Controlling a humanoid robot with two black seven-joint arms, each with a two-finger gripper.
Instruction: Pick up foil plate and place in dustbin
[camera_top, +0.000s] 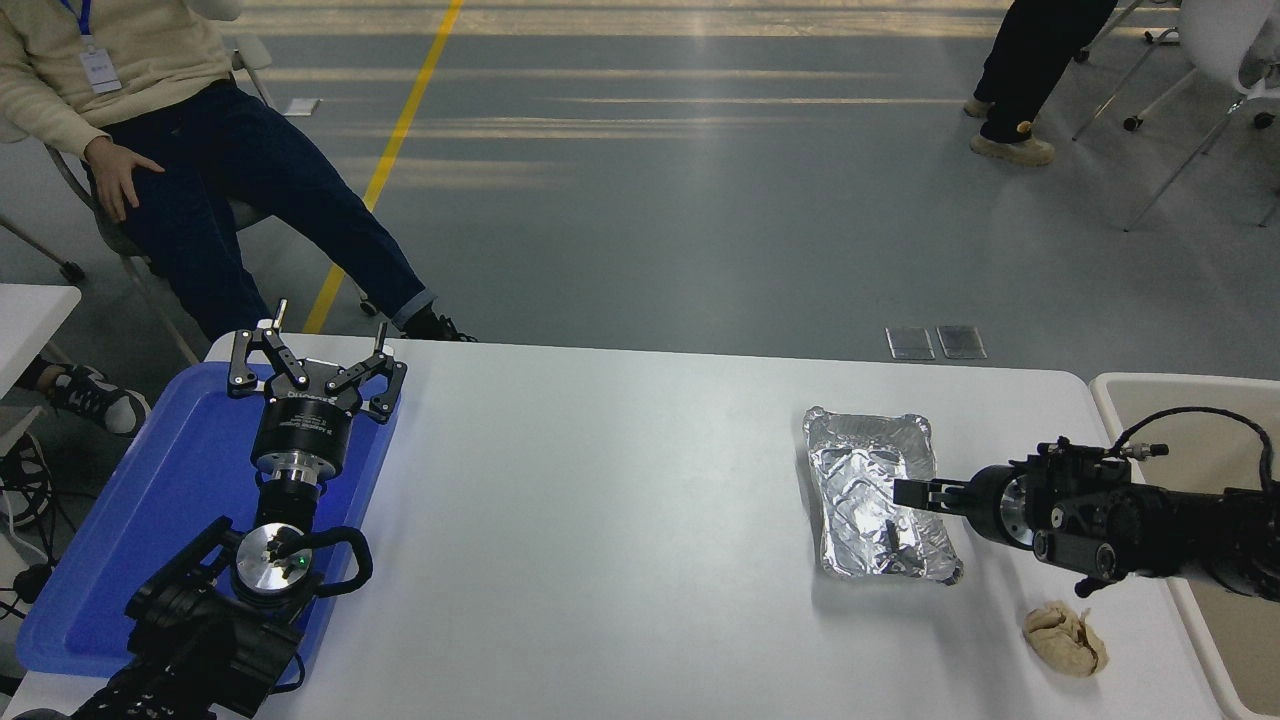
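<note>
shiny silver foil plate (872, 497) with embossed bottom at 3 o'clock on the white table (600, 500); blue tray (150, 520) at 9; tan paper lump (1065, 637) at 4; beige dustbin (1130, 392).

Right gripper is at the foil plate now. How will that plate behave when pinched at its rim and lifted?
The foil plate looks thin and crinkled, so its rim will probably dent under the right gripper rather than stay stiff. It appears empty, hence likely very light; a nudge may slide it across the smooth white table. Held by one edge, it could sag or twist.
</note>
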